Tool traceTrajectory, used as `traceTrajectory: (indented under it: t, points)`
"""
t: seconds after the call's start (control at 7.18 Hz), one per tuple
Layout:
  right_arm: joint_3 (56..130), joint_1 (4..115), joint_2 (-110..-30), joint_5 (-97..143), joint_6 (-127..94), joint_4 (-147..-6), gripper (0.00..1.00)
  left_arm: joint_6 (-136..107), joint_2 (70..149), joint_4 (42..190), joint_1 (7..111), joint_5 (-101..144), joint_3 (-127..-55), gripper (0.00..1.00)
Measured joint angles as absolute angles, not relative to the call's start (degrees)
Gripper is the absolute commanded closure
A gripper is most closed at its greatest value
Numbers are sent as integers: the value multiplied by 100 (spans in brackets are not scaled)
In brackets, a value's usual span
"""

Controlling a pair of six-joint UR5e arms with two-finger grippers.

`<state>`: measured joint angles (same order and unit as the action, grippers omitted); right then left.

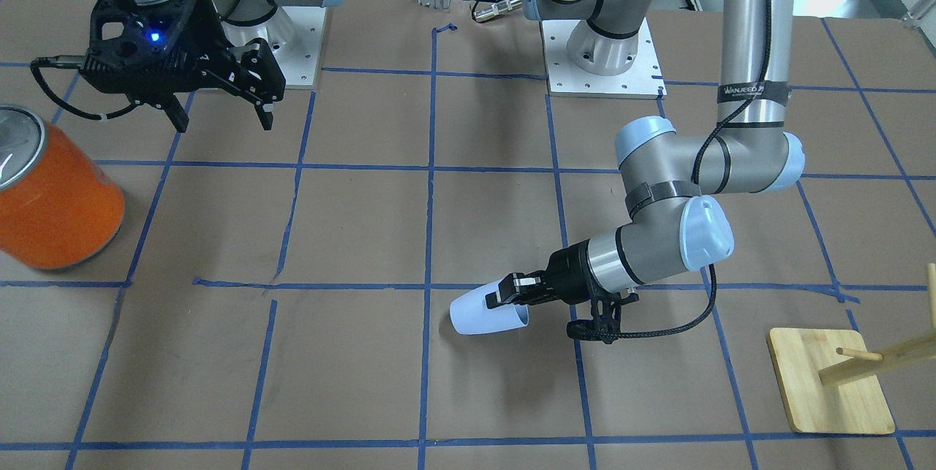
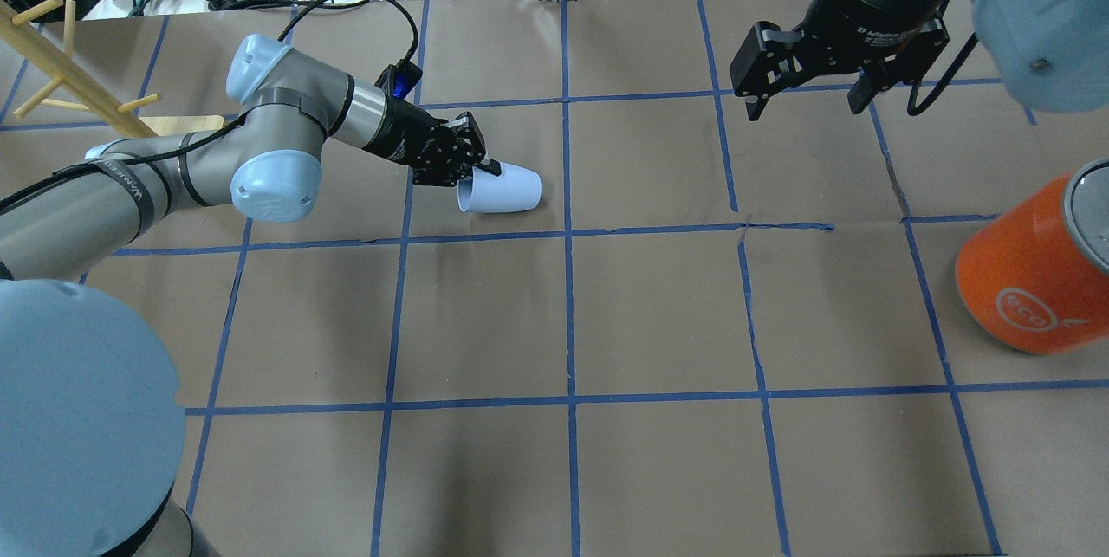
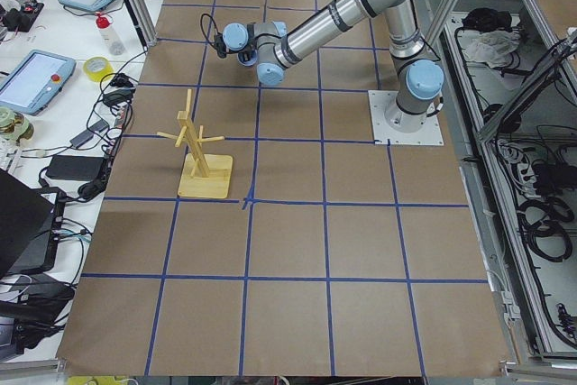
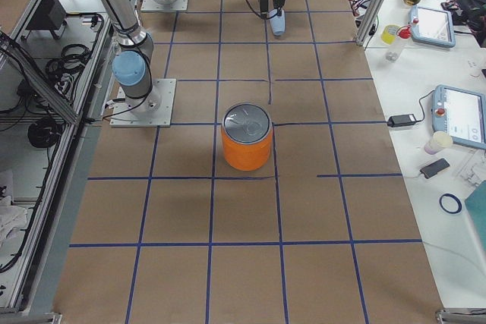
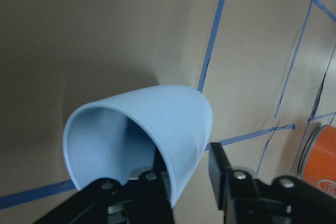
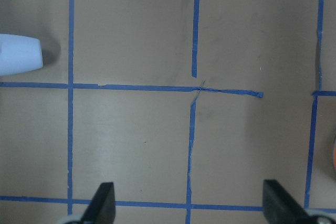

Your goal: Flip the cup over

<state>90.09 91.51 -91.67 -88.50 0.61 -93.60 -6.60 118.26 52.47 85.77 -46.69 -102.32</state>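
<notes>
The pale blue cup lies on its side near the table, with its rim toward my left gripper. It also shows in the overhead view, the left wrist view and the right wrist view. My left gripper is closing on the cup's rim, one finger inside and one outside the wall. My right gripper hangs open and empty well above the table, far from the cup, and also shows overhead.
A large orange can with a silver top stands on the table on my right side. A wooden peg rack on a square base stands beyond my left arm. Blue tape lines grid the brown table.
</notes>
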Motion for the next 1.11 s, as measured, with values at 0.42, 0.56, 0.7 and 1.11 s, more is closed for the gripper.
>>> traceTrajectory:
  t: [0.42, 0.56, 0.7, 1.11]
  points:
    - [9009, 9149, -9167, -8847, 61, -9360, 0, -951, 11606, 5235, 8585, -4661, -10211, 100]
    - [9009, 9149, -9167, -8849, 62, -9360, 0, -1046, 11506, 5241, 8586, -4689, -10204, 100]
    - [9009, 9149, -9167, -8848, 61, -9360, 0, -1084, 11404, 5254, 8585, -4848, -10194, 100]
    - [9009, 9149, -9167, -8836, 62, -9360, 0, -961, 11190, 5605, 8575, -6641, -9910, 100]
